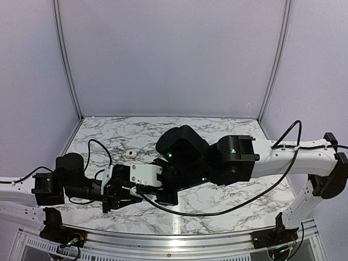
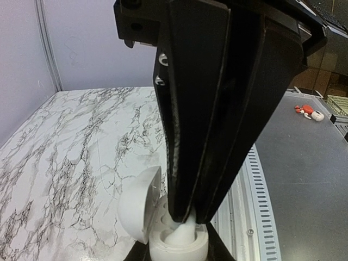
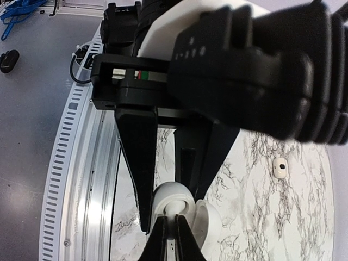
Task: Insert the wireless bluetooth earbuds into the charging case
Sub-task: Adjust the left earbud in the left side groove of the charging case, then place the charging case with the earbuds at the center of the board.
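Note:
The white charging case [image 2: 163,247] has its lid [image 2: 138,209] open to the left. My left gripper [image 2: 176,256] is shut on the case body and holds it from both sides. My right gripper [image 2: 187,217] comes down from above, shut on a white earbud [image 2: 185,235] whose lower end sits in a socket of the case. In the right wrist view, my right gripper [image 3: 175,220] pinches this earbud [image 3: 176,205] over the case [image 3: 163,193], between the left fingers [image 3: 133,163]. A small white device with a dark square lies loose on the marble and shows in the right wrist view too [image 3: 280,167]. In the top view the case is hidden under the two grippers.
The marble table [image 1: 217,130] ends at a slotted metal rail [image 2: 261,206] close beside the case. The right arm [image 1: 234,157] reaches across the middle of the table to the left arm [image 1: 70,182]. Lilac walls stand on three sides.

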Controlling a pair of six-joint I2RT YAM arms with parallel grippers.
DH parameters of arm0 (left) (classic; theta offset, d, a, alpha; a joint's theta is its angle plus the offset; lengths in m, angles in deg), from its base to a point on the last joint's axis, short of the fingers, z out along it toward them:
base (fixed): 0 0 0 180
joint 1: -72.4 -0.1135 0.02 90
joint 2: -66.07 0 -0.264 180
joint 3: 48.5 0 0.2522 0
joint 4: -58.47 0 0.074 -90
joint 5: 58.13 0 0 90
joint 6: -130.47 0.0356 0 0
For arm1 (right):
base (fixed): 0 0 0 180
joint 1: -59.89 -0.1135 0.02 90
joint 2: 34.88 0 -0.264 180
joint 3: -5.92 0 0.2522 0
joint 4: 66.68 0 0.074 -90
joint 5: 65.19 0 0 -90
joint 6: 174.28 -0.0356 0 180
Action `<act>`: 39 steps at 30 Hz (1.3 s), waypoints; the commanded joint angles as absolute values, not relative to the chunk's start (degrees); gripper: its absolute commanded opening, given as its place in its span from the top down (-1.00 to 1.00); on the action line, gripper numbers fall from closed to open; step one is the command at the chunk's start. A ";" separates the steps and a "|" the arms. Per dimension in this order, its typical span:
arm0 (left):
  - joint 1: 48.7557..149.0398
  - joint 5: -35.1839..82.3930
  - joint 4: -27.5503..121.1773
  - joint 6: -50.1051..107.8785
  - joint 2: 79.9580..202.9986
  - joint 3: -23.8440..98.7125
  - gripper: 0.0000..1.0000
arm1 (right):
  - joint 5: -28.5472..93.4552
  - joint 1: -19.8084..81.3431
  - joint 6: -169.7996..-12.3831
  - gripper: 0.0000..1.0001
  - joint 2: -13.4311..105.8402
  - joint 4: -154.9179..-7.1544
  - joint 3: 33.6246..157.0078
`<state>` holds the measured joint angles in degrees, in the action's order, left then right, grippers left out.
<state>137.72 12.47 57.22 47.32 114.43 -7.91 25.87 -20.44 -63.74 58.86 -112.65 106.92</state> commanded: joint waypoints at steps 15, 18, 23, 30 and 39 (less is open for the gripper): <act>137.94 13.42 65.87 48.00 112.54 -7.84 1.00 | 22.13 -20.79 -69.59 0.44 49.53 -103.76 101.37; 137.96 13.38 66.13 48.20 112.83 -7.89 1.00 | 23.52 -20.79 -71.01 0.28 47.74 -101.02 99.64; 137.96 12.63 66.37 48.69 112.85 -7.69 1.00 | 23.25 -20.35 -73.34 -0.13 46.34 -98.38 98.47; 138.05 11.03 66.76 49.84 112.92 -7.50 1.00 | 27.14 -17.92 -76.65 -0.45 47.52 -97.56 98.56; 138.14 10.83 67.12 50.57 112.22 -7.57 1.00 | 35.53 -15.17 -79.18 -0.53 48.96 -96.36 98.12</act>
<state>137.87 11.64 64.20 49.61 113.01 -7.95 30.27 -15.89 -77.34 48.02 -98.35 98.07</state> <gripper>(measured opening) 0.251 0.755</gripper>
